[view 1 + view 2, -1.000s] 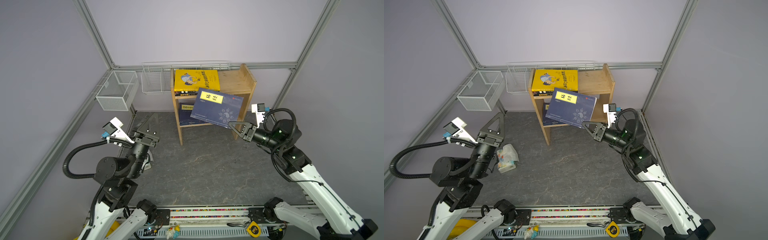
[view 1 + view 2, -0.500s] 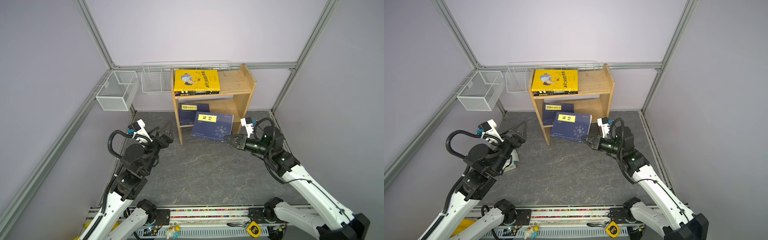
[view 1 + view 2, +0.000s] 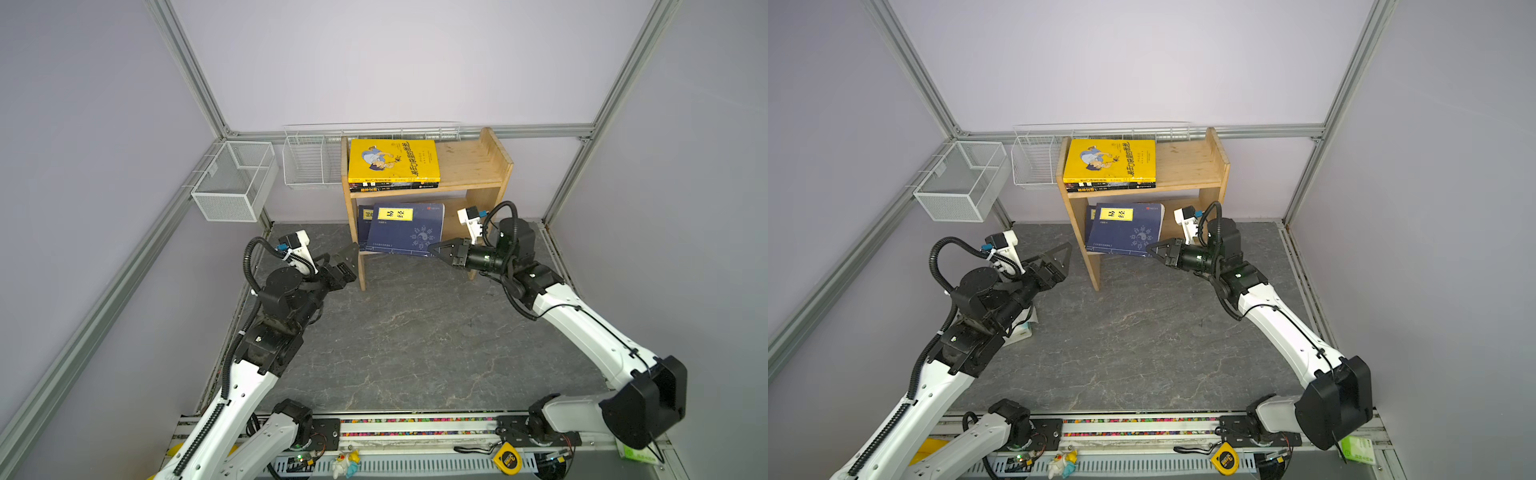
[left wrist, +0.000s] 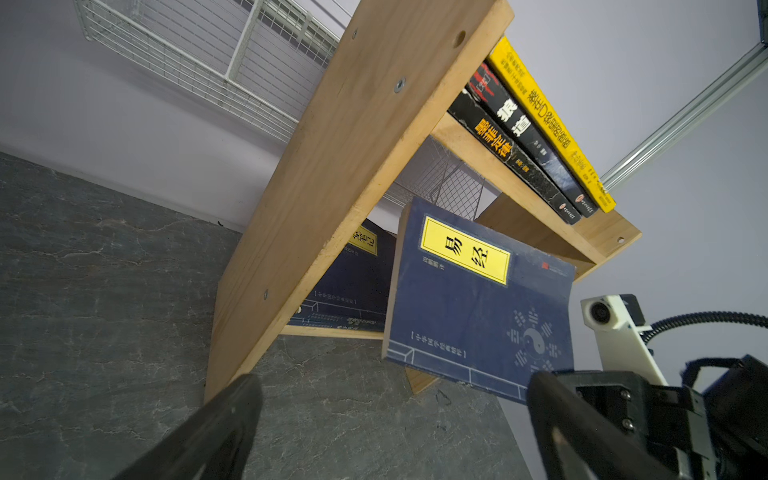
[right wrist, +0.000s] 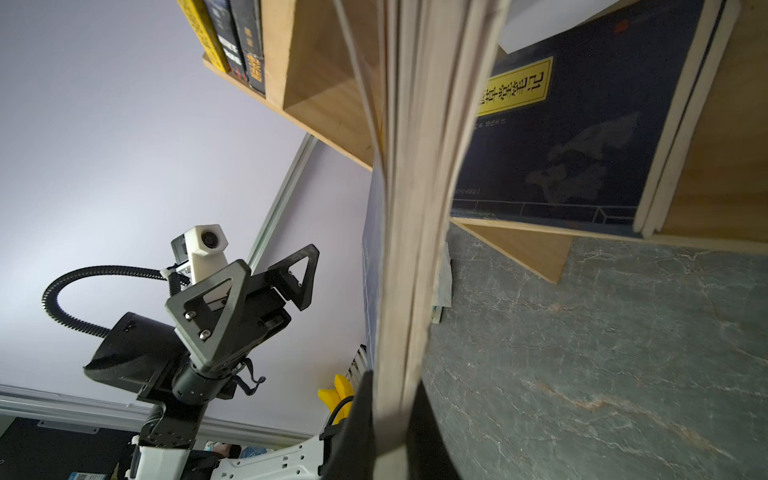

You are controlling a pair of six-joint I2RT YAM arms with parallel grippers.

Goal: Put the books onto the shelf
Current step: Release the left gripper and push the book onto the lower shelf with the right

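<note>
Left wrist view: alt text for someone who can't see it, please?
A navy book with a yellow label tilts into the pine shelf's lower tier, the right gripper at its corner. A second navy book lies behind; two black books and a yellow one sit above. The open left gripper frames the foreground.

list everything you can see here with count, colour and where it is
shelf: one, light pine, against the back wall
yellow book: one, yellow, flat on top of the upper-tier stack
black books: two, black, under the yellow book
held navy book: one, navy with yellow label, tilted at the lower tier's front
rear navy book: at least one, navy, on the lower tier
wire baskets: two, white, on the wall left of the shelf
tape measure: one, yellow and black, front rail
toy figure: one, white and yellow, front rail
left hand: one, black, open, empty, beside the shelf's left panel
right hand: one, black, shut on the held navy book's corner
</note>
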